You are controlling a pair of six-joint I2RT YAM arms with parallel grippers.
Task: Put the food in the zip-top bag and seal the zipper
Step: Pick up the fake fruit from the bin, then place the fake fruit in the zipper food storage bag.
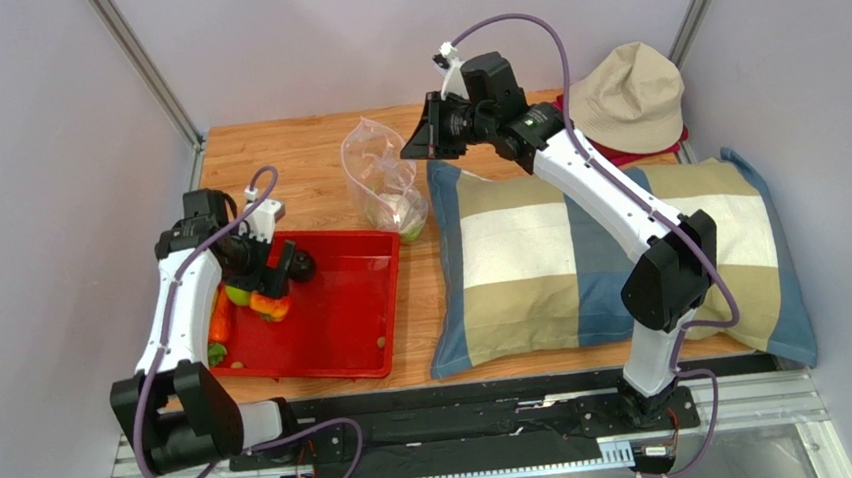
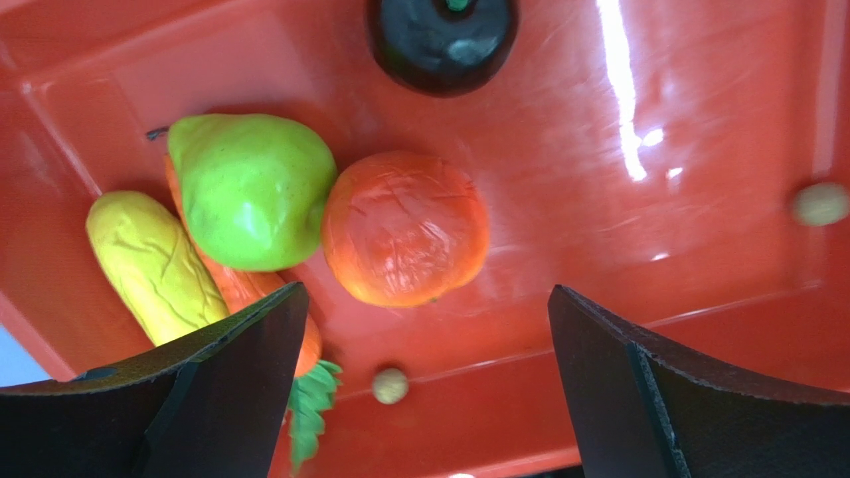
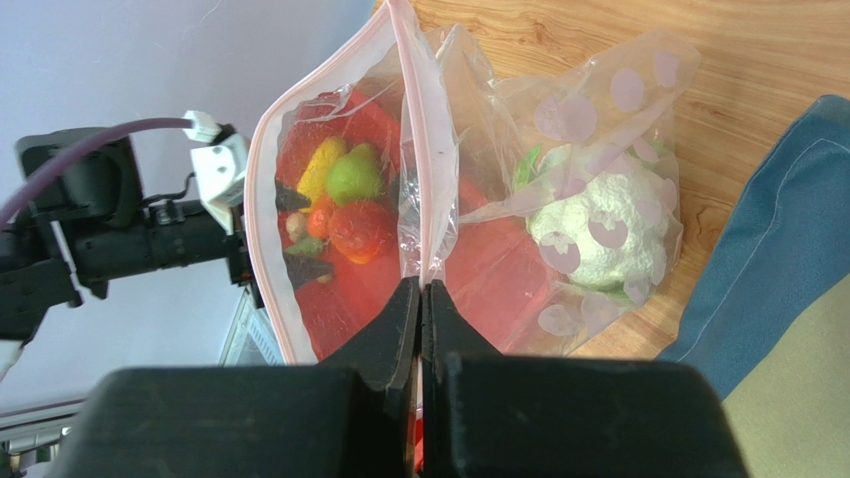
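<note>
The clear zip-top bag [image 1: 379, 178] stands on the table with its mouth held up; the white-green cauliflower [image 3: 597, 234] lies inside it. My right gripper [image 3: 422, 289] is shut on the bag's rim by the pink zipper strip [image 3: 261, 179]. My left gripper [image 2: 424, 324] is open over the red tray [image 1: 343, 309], just above the red-orange fruit [image 2: 404, 229]. Beside that lie the green pear [image 2: 249, 189], the yellow banana-like piece [image 2: 150, 264], the orange carrot [image 2: 244, 289] and the dark round fruit [image 2: 444, 40].
A checked pillow [image 1: 602, 255] fills the table's right half, with a beige hat [image 1: 628, 98] behind it. Two small tan balls [image 2: 390, 384] lie on the tray floor. The tray's floor lies under my left fingers [image 2: 239, 383].
</note>
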